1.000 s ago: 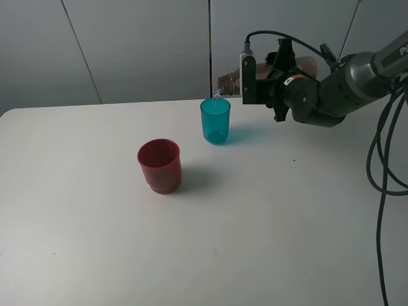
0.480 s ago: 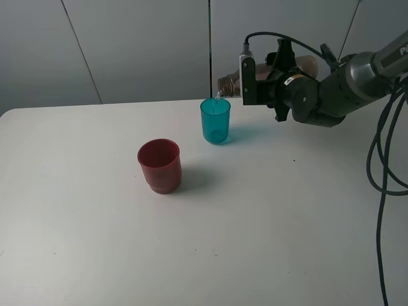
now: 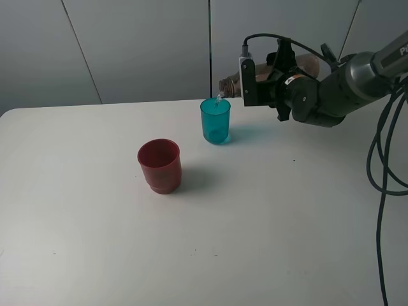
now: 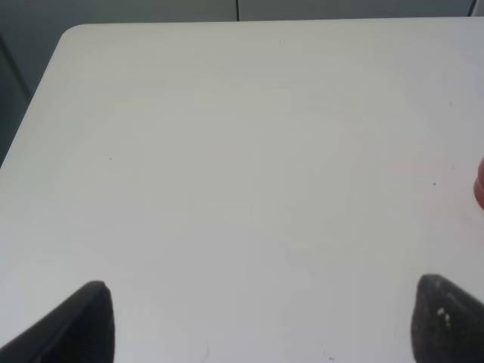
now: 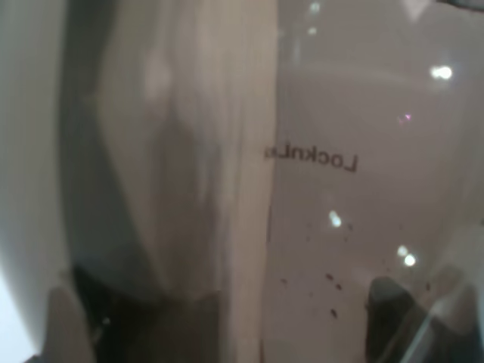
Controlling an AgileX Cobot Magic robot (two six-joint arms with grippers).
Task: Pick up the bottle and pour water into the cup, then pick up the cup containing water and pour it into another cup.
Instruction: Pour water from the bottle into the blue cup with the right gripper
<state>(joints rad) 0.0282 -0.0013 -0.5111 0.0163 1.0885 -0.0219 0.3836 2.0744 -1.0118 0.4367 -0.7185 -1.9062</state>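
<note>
Smoky grey-brown bottle [image 3: 231, 83] is tipped near-horizontal, right gripper [image 3: 262, 78] clamped round its body. Its mouth sits just above the teal cup [image 3: 215, 122] rim so water lands inside. Red cup [image 3: 159, 166] stands nearby on the table [image 3: 95, 242]. Left gripper [image 4: 265, 325] is spread wide and holds nothing.

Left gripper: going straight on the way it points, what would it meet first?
Probably the bare white table: the left gripper aims at tabletop only. The red cup sits at the view's edge, off that line.
</note>
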